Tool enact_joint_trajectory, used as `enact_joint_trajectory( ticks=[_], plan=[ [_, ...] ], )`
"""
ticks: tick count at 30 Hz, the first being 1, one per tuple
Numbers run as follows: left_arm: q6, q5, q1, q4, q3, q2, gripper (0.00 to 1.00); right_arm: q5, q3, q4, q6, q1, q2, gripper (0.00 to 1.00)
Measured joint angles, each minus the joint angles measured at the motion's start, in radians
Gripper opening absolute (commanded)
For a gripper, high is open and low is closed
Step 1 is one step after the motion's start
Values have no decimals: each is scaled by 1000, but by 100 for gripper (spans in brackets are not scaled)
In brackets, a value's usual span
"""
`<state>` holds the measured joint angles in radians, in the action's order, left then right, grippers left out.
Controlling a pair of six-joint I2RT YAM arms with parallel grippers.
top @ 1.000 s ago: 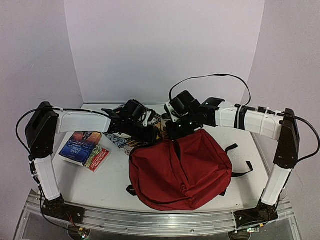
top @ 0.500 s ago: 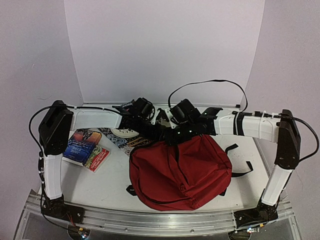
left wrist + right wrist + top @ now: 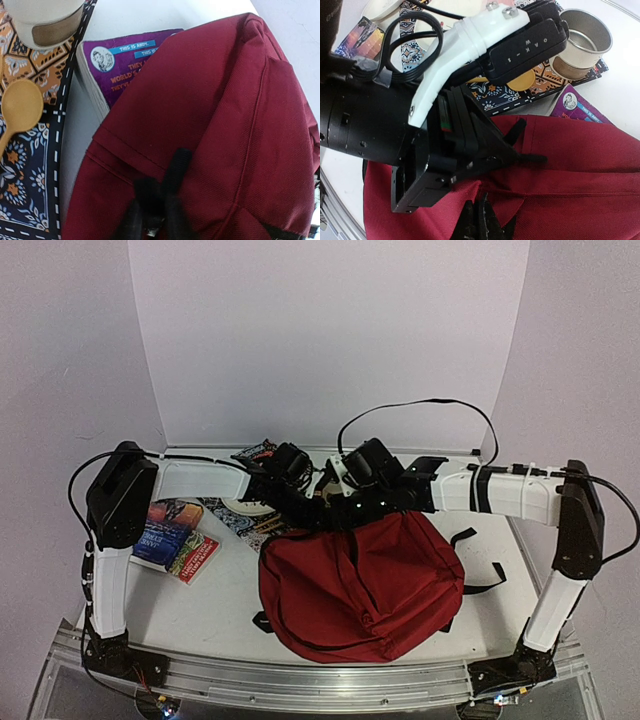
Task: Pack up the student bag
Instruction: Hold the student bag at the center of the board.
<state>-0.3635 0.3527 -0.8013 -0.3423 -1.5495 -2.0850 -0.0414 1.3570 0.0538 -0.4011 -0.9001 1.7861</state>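
Note:
The student bag [image 3: 360, 585] is a dark-red backpack lying in the middle of the table. My left gripper [image 3: 155, 212] sits at the bag's far top edge, open over the red fabric. In the right wrist view the left gripper's fingers [image 3: 507, 150] come in from the left, spread apart. My right gripper [image 3: 479, 220] is just below, shut on a fold of the bag's red fabric [image 3: 570, 175] beside the zipper. In the top view both grippers meet at the bag's far edge, the left [image 3: 322, 506] and the right [image 3: 347, 516].
A purple book [image 3: 120, 65] lies partly under the bag's far side. Behind it a patterned mat [image 3: 30, 165] holds a wooden spoon [image 3: 20, 107] and a metal tin [image 3: 585, 35]. Two books [image 3: 165, 532] lie at the left. Black straps [image 3: 480, 560] trail off the bag's right.
My left arm reached right to the bag's top and its jaws are open over the fabric. My right gripper stayed shut and settled slightly lower on the bag's fabric.

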Motion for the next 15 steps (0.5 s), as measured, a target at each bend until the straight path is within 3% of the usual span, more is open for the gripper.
enact_joint_trajectory(
  ticks=[15],
  plan=[
    [-7, -26, 21, 0, -2, 45, 0, -2, -195, -27, -34, -24, -179, 0]
  ],
)
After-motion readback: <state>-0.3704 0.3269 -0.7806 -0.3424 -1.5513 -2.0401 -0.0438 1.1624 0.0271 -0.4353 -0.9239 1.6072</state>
